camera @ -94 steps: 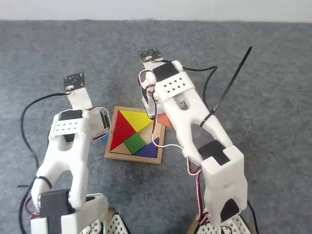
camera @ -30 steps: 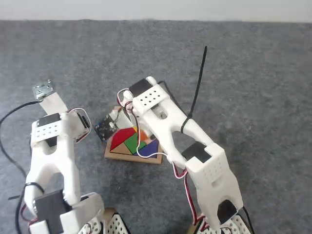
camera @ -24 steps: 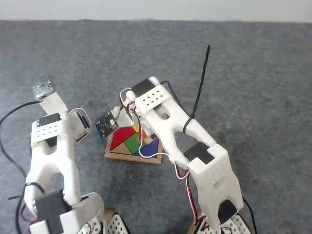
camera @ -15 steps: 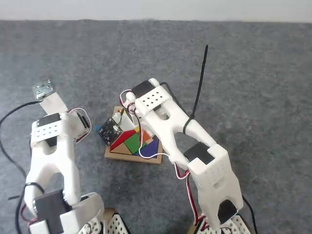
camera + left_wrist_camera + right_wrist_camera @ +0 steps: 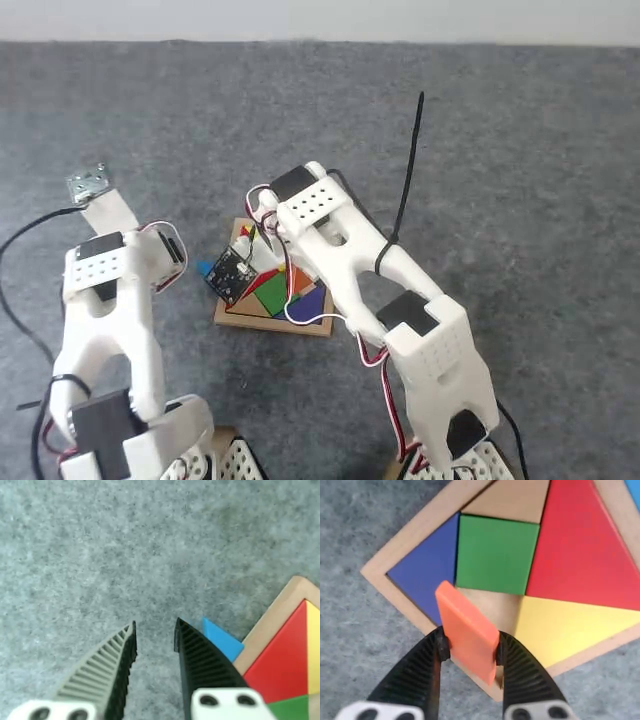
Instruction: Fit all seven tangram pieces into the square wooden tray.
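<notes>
The square wooden tray (image 5: pixel 410 535) holds a dark blue triangle (image 5: pixel 427 572), a green square (image 5: pixel 497 555), a red triangle (image 5: pixel 575 555) and a yellow triangle (image 5: pixel 565 625). Bare wood shows between the green square and the yellow triangle, and beyond the green square. My right gripper (image 5: pixel 470 650) is shut on an orange piece (image 5: pixel 467 630), held tilted over the tray's far right part. In the high view the right arm (image 5: pixel 320 225) covers much of the tray (image 5: pixel 265 321). A light blue piece (image 5: pixel 220 640) lies on the carpet against the tray's outer edge (image 5: pixel 280 615). My left gripper (image 5: pixel 154 630) stands open beside it, holding nothing.
Grey carpet covers the whole work surface. The left arm (image 5: pixel 105 275) stands left of the tray, with the light blue piece (image 5: pixel 205 268) between them. A black cable tie (image 5: pixel 410 160) sticks up from the right arm. Open carpet lies all around the tray.
The right arm has swung from the tray's far right corner to over the tray, carrying the orange piece. The left arm has drawn back to the left, uncovering the light blue piece.
</notes>
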Available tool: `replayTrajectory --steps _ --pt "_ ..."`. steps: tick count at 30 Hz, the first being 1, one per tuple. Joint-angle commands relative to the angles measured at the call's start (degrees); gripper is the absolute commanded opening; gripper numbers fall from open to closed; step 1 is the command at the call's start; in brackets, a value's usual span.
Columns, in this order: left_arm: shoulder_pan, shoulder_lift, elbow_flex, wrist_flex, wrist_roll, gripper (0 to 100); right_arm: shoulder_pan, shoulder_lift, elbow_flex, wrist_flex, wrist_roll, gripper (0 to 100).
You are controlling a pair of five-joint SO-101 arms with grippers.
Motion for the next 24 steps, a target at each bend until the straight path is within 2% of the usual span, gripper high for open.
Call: replayTrajectory --steps 1,7,15,21,24 --pt "-0.26 -2.73 -2.77 -0.88 0.53 13 -0.13 -0.75 -0.7 -0.04 0.26 1.0" --pt "-0.26 -2.73 -2.77 -0.88 0.53 13 -0.04 -3.56 -0.62 -3.38 -8.35 0.9" --pt "-0.35 -2.73 -2.86 -0.97 0.53 13 0.92 -6.29 -0.35 -17.1 -31.12 0.9" --pt "-0.44 -2.73 -2.86 -0.97 0.53 13 4.18 -12.26 -0.26 -28.18 -51.16 0.9" --pt "-0.44 -2.73 -2.86 -0.97 0.53 13 6.02 -15.52 -0.26 -32.92 -56.35 0.9"
